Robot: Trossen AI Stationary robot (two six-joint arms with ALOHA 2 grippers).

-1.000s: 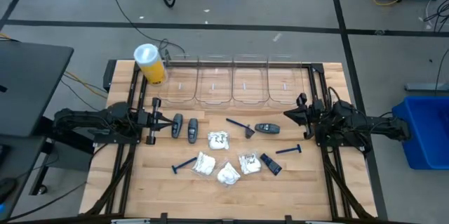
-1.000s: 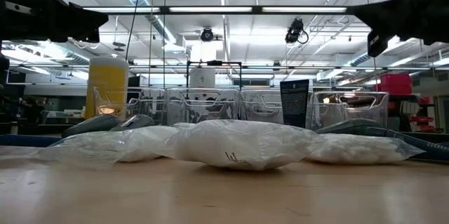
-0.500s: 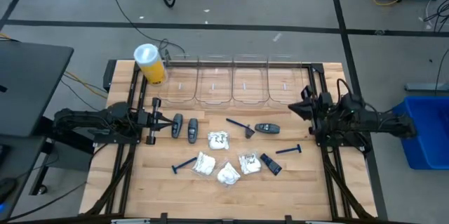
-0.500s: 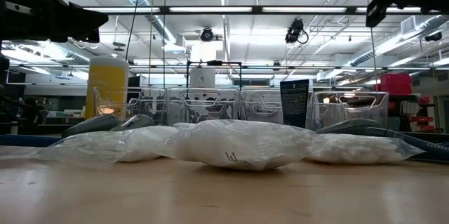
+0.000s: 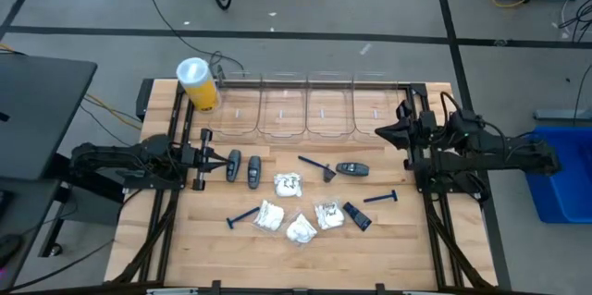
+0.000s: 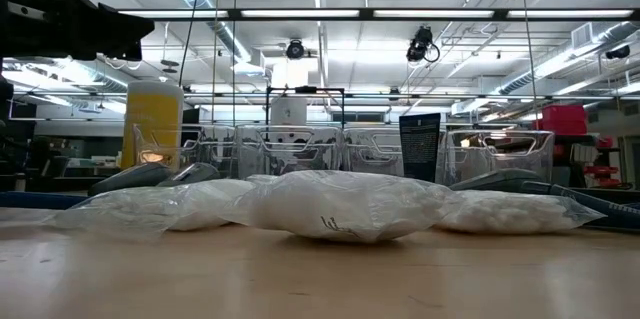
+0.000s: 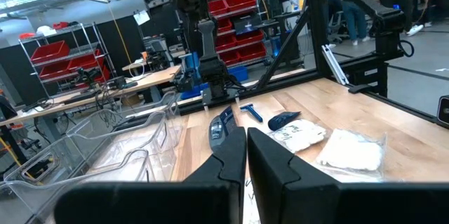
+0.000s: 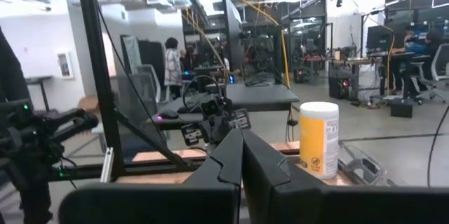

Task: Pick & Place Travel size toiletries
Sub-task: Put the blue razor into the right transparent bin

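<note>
The travel size toiletries lie spread over the middle of the wooden table. There are several white packets (image 5: 289, 184), thin blue razors (image 5: 243, 215) (image 5: 380, 198), two dark grey ovals (image 5: 253, 171) side by side, a third oval (image 5: 352, 169) and a dark rectangular piece (image 5: 358, 216). My left gripper (image 5: 222, 161) (image 7: 245, 155) rests level at the table's left side, shut and empty, just left of the two ovals. My right gripper (image 5: 379, 133) (image 8: 242, 155) hangs high above the table's right side, shut and empty.
Several clear bins (image 5: 305, 110) stand in a row along the far edge. A tall yellow cylinder with a white lid (image 5: 197, 84) stands at the far left corner. Dark frame rails (image 5: 430, 212) run along both sides of the table. Bare wood (image 5: 305, 263) lies near the front edge.
My right gripper has risen well above the table, staying shut; in the low view it has climbed almost out of the picture's top. The left arm and all the items have kept still.
</note>
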